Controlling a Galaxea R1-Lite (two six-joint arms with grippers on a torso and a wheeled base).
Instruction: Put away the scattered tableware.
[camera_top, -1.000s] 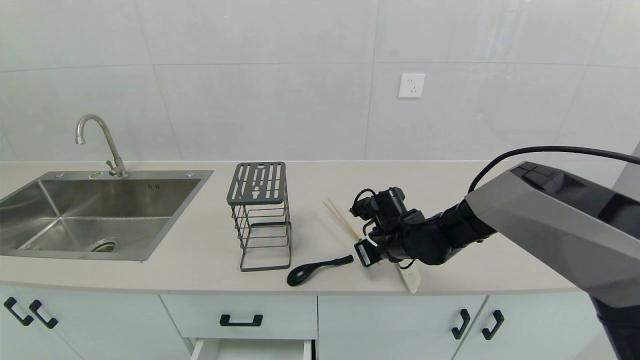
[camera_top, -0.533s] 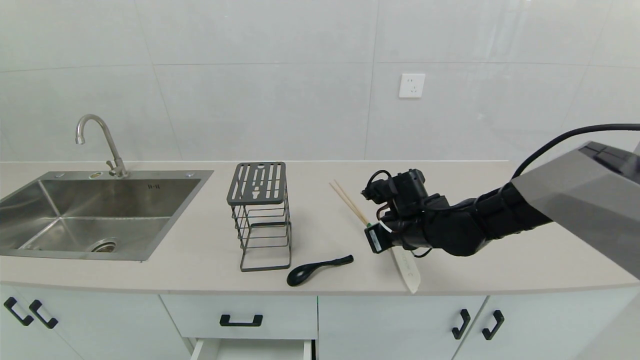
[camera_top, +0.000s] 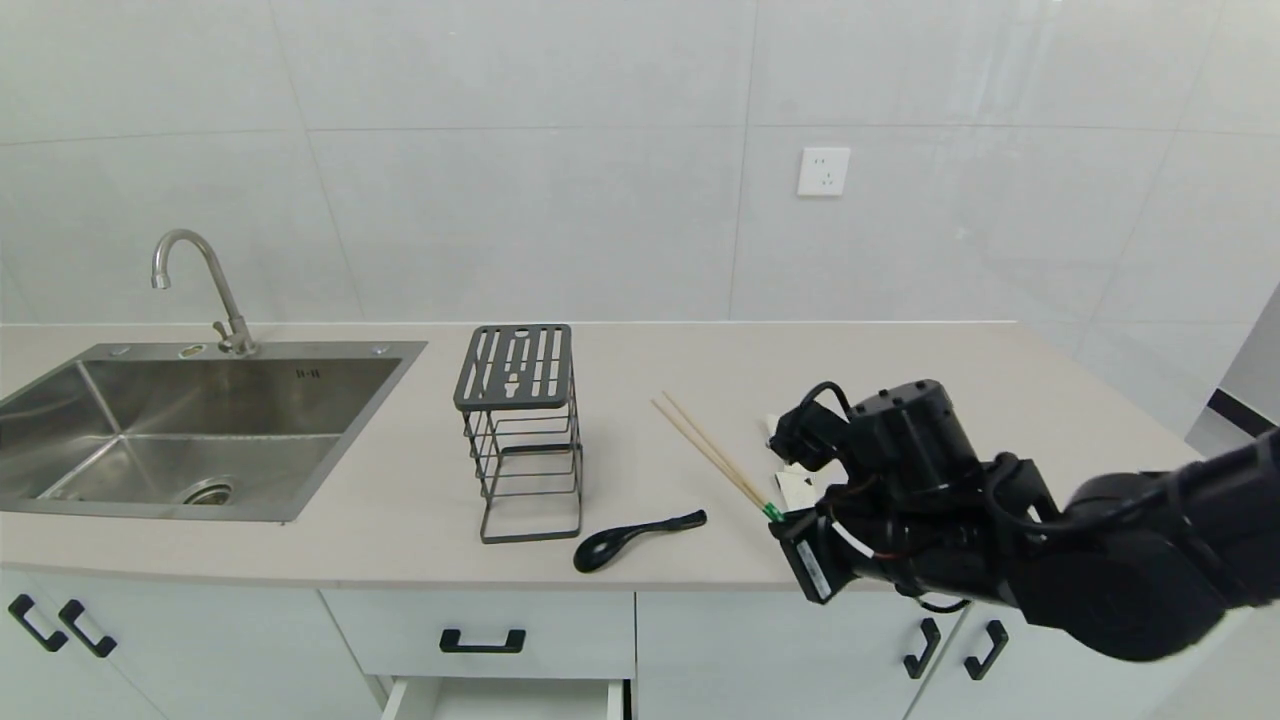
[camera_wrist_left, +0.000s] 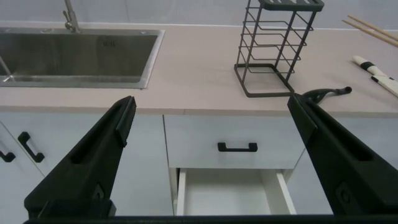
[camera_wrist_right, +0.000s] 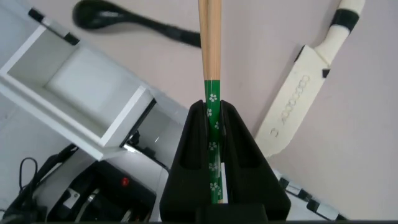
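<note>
My right gripper (camera_top: 792, 527) is shut on the green-tipped end of a pair of wooden chopsticks (camera_top: 708, 451), at the counter's front edge; they slant up and back toward the rack. The right wrist view shows the chopsticks (camera_wrist_right: 210, 37) clamped in the gripper (camera_wrist_right: 214, 118), over a white knife (camera_wrist_right: 305, 87) and a black spoon (camera_wrist_right: 124, 17). The knife (camera_top: 795, 487) lies mostly hidden behind that gripper. The spoon (camera_top: 635, 535) rests near the counter's front edge. My left gripper (camera_wrist_left: 211, 109) is open in front of the cabinets, facing the open drawer (camera_wrist_left: 233, 193).
A dark wire rack (camera_top: 520, 430) stands mid-counter, with a steel sink (camera_top: 120, 440) and tap to its left. The open drawer (camera_top: 500, 700) sits below the counter, under a closed drawer. Bare counter stretches to the right of the knife.
My right gripper has pulled back with the chopsticks from over the counter toward its front edge, rightward and higher. It now covers most of the knife. The spoon and rack have not moved.
</note>
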